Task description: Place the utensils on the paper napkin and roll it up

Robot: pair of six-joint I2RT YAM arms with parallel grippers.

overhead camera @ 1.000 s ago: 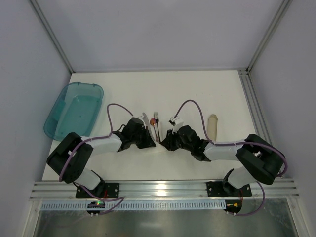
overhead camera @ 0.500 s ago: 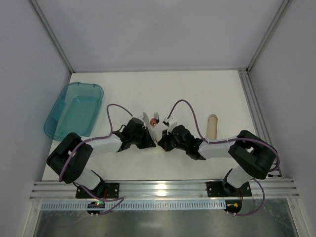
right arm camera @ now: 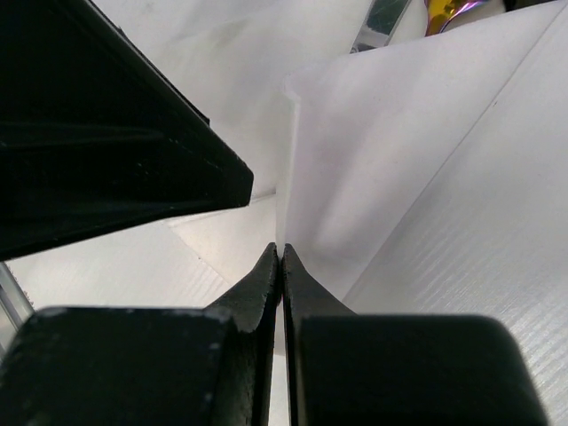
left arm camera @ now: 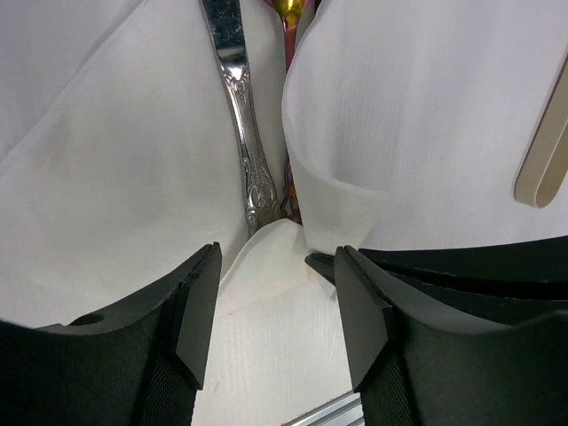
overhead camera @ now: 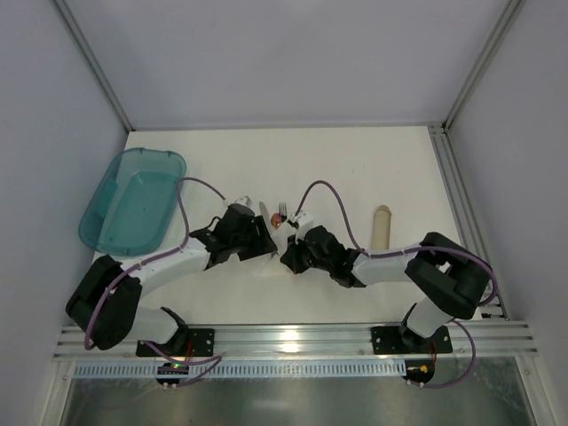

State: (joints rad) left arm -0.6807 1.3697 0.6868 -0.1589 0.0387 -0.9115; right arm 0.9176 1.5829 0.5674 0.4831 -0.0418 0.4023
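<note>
We list, left to right:

- Teal plastic tub (overhead camera: 133, 197): translucent, well apart from the work.
- Left pincer (left arm camera: 275, 271): jaws apart, holding nothing, just at the near end of the cutlery.
- Cutlery (left arm camera: 240, 124): a slim, silvery knife with an embossed handle, a gold-and-purple spoon and a dark fork. Its long axis points away from the arm bases, and it lies on flat napkin beside the raised right flap.
- Napkin (left arm camera: 417, 124): thin white paper, softly creased.
- Right pincer (right arm camera: 282, 257): clamped on the edge of the napkin's right flap. We judge it best placed to draw that flap leftward across the handles.
- Beige tube (overhead camera: 382, 228): smooth, lying off to the right.
</note>
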